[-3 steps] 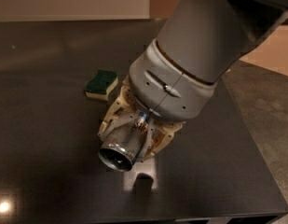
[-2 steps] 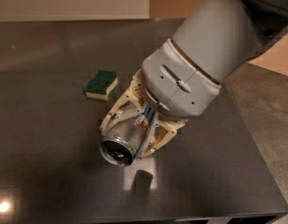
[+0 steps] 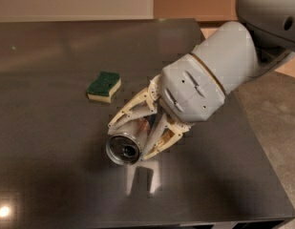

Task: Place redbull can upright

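Camera view shows the cream two-finger gripper [image 3: 131, 138] over the near middle of the dark glossy table [image 3: 47, 147], its fingers clamped around the slim silver-and-blue aluminium redbull can [image 3: 123, 150]. The can is tilted, shiny end facing near-left. A green-and-yellow rectangular sponge [image 3: 104, 86] lies farther left, apart.

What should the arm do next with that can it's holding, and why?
Probably rotate the wrist until the can stands vertical, then lower it. The tool grips the can tilted, one round end pointing towards the camera, over the dark table; released now, it would likely land on its side.
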Controlling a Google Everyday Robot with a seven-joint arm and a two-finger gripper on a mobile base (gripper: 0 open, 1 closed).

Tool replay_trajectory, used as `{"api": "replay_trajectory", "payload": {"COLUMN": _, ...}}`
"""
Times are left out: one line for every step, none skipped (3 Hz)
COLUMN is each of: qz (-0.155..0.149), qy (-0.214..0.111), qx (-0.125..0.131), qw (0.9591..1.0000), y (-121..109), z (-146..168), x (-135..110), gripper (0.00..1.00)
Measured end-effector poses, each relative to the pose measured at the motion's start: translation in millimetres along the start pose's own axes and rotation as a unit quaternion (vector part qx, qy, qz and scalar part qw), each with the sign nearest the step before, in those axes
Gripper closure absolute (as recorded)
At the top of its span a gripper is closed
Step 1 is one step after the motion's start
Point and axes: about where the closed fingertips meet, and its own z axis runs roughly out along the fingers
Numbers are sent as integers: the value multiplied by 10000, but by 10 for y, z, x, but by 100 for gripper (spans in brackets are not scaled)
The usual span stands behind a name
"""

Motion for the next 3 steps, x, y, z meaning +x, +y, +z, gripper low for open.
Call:
{"api": "replay_trajectory", "payload": {"qz": 20, "qy": -375, "qx": 415, "qw": 9984, "y": -21, "z": -5, "x": 15, "gripper": 100}}
{"api": "replay_trajectory", "payload": {"qz": 21, "qy": -377, "qx": 416, "qw": 9984, "y": -21, "z": -5, "x": 15, "gripper": 100}}
{"api": "replay_trajectory", "payload": {"qz": 78, "qy": -446, "qx": 459, "qw": 9979, "y": -32, "z": -14, "x": 4, "gripper": 100}}
